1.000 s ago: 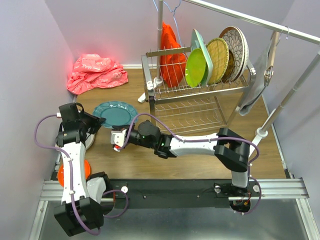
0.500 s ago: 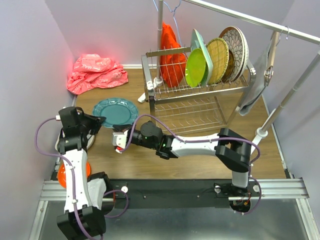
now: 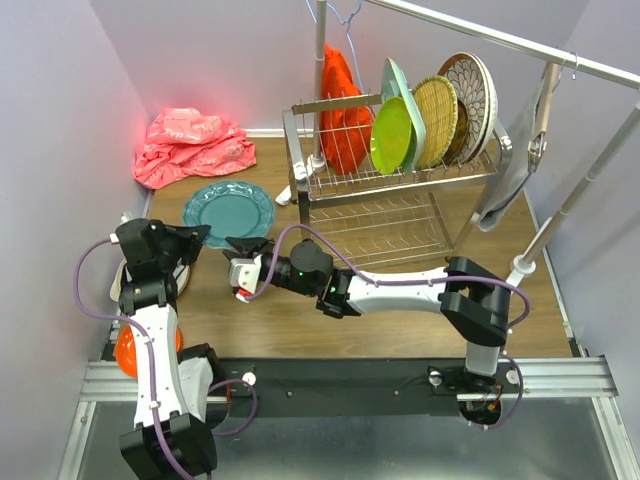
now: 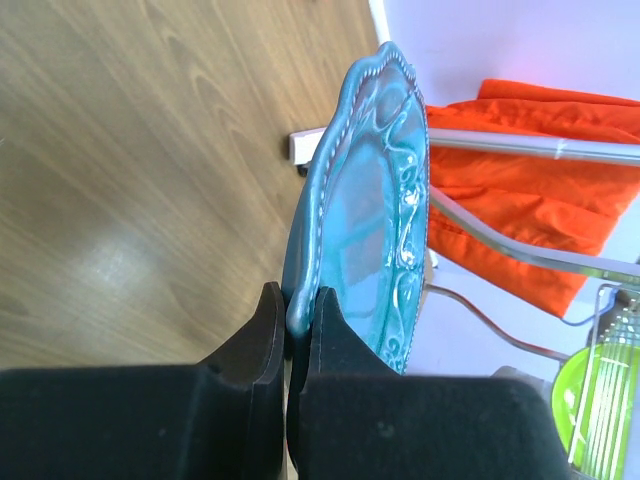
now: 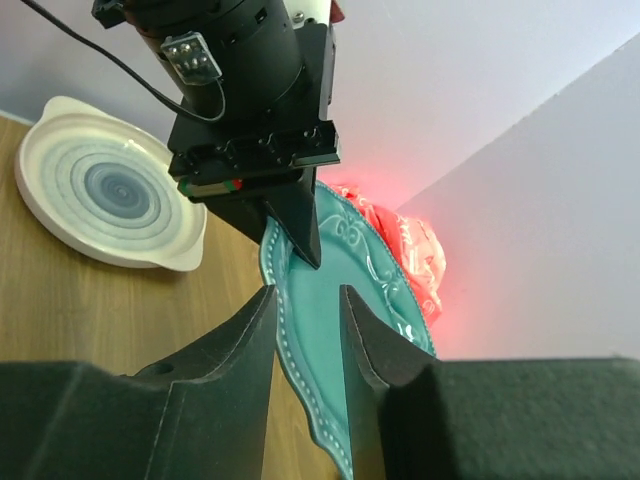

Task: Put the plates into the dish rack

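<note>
My left gripper is shut on the near rim of the teal scalloped plate, which tilts over the wood table. The left wrist view shows the rim of that plate pinched between the left gripper's jaws. My right gripper is open at the plate's near right edge. In the right wrist view the right gripper straddles the teal plate's rim without clamping it. The dish rack holds a lime green plate, a woven yellow plate and a white patterned plate.
A grey-swirl plate lies on the table under the left arm. An orange plate sits by the left arm's base. A pink cloth lies at the back left, and an orange cloth hangs at the rack's left end.
The right gripper's jaws have opened around the teal plate's rim. The left gripper, still shut on the plate, has carried it a little toward the back.
</note>
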